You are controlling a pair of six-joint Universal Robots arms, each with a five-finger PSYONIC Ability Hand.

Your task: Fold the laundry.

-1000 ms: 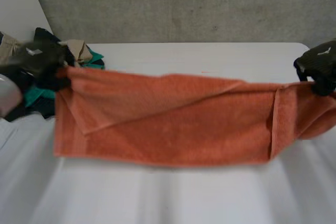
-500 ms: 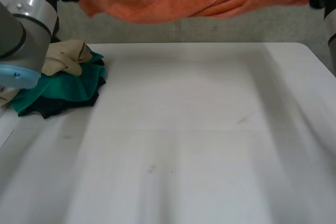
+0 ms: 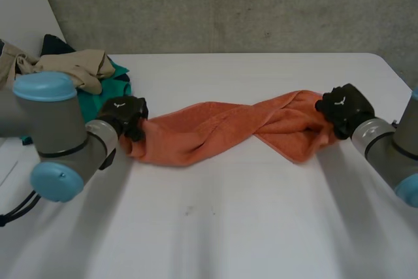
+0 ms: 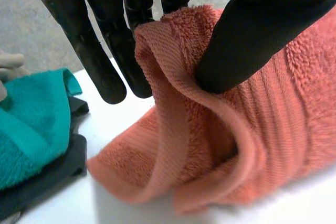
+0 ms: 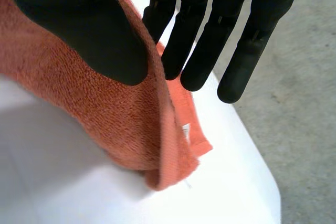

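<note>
Two ends pinched, orange towel (image 3: 222,129) twisted

We hold the orange towel at both ends, left hand (image 3: 124,115) and right hand (image 3: 339,106) each pinching it, thumb against fingers. Soft, light and limp, it should grip best at corners. Half a second ago it hung high; now it lies twisted on the table (image 3: 228,227).

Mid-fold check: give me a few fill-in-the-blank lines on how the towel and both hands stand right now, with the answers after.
The towel lies on the white table ____ like a rope, not spread flat. The left hand and the right hand each pinch one ____ of it between thumb and fingers. The pile of laundry sits beside the robot's ____ arm.
Missing words: twisted; end; left.
</note>
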